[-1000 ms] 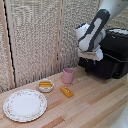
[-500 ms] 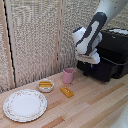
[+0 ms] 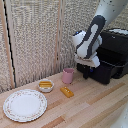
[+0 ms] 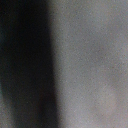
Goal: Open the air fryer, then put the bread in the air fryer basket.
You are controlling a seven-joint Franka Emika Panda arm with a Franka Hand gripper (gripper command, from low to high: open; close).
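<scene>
Nearest the camera in the exterior view, at the lower left of the frame, lies one round patterned plate (image 3: 25,105) on the wooden table (image 3: 95,107). Just beyond it, left of centre, sits one small round dish (image 3: 46,86) holding a pale yellow piece. To the right of that dish, near the frame's middle, one golden-orange bread (image 3: 67,92) lies flat on the wood, apart from both the dish and the cup. Behind the bread stands one pink cup (image 3: 68,75), upright.

Farther back, in the right half of the frame, is one air fryer (image 3: 112,60), black and glossy, its basket (image 3: 102,70) drawn out toward the left. One white arm comes down from the upper right, and its gripper (image 3: 86,73) hangs at the front of the drawer, where the handle would be; the handle itself cannot be made out. Whether the jaws are clenched or released cannot be told. The wrist view is only a dark and grey blur. A woven screen (image 3: 35,35) closes the back.
</scene>
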